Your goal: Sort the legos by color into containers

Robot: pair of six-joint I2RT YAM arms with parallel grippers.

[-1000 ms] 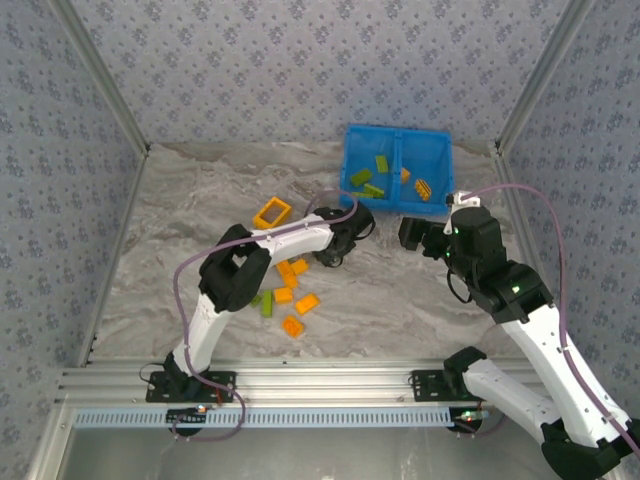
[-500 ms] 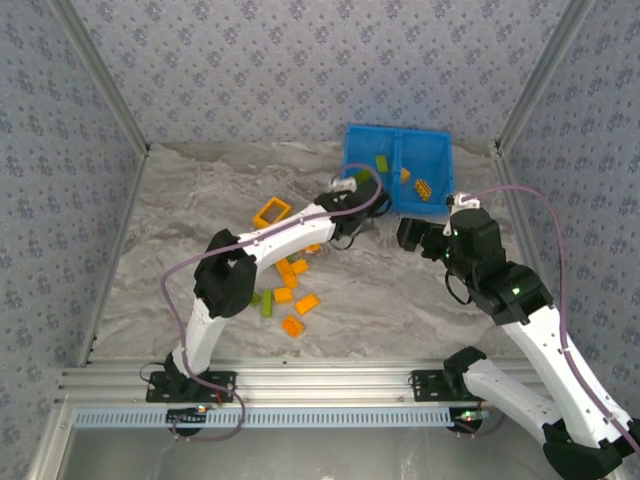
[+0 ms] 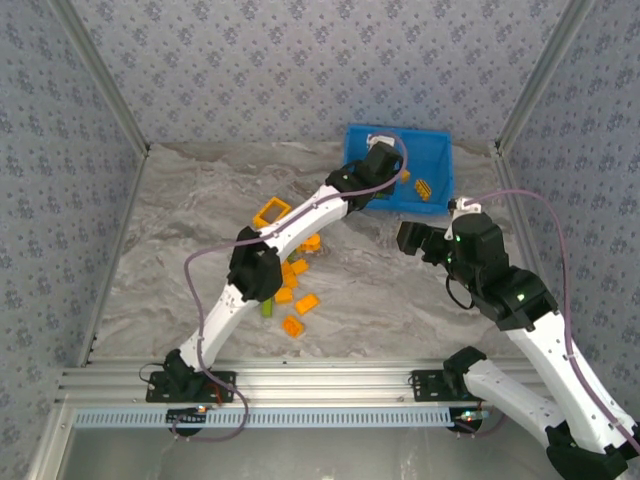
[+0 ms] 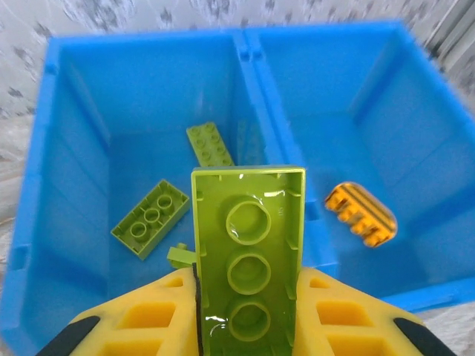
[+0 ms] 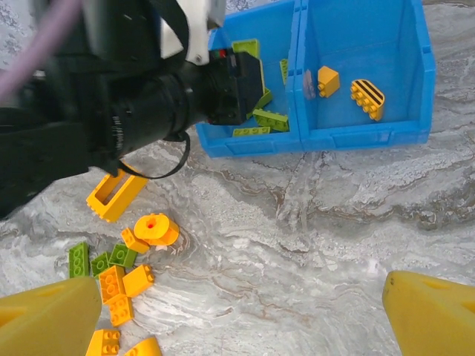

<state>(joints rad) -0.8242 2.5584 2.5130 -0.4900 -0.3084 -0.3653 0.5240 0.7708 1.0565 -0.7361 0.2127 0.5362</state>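
Toward the left-centre of the grey marble-patterned desk [image 3: 420,300] lies a scatter of small orange and lime green plastic bricks [image 3: 295,290]. An open orange rectangular frame [image 3: 272,213] sits just beyond them on the far side, and a round orange piece [image 5: 156,228] lies beside them. Further right, the left claw [image 4: 249,311] hangs over the left compartment of the bright blue rectangular plastic bin [image 4: 74,148], which stands at the far side of the desk. Its yellow fingers [image 4: 159,315] pinch a long lime green brick [image 4: 249,237] by its sides, hollow underside facing the wrist camera. Below it in that left compartment rest other lime green bricks [image 4: 151,217]. Across the centre divider, the right compartment holds a rounded orange piece with dark stripes [image 4: 360,214] and a small orange brick [image 5: 327,80]. Nearer than the bin, toward the right, the right claw [image 5: 237,319] hovers above bare desk with its fingers spread wide, holding nothing.
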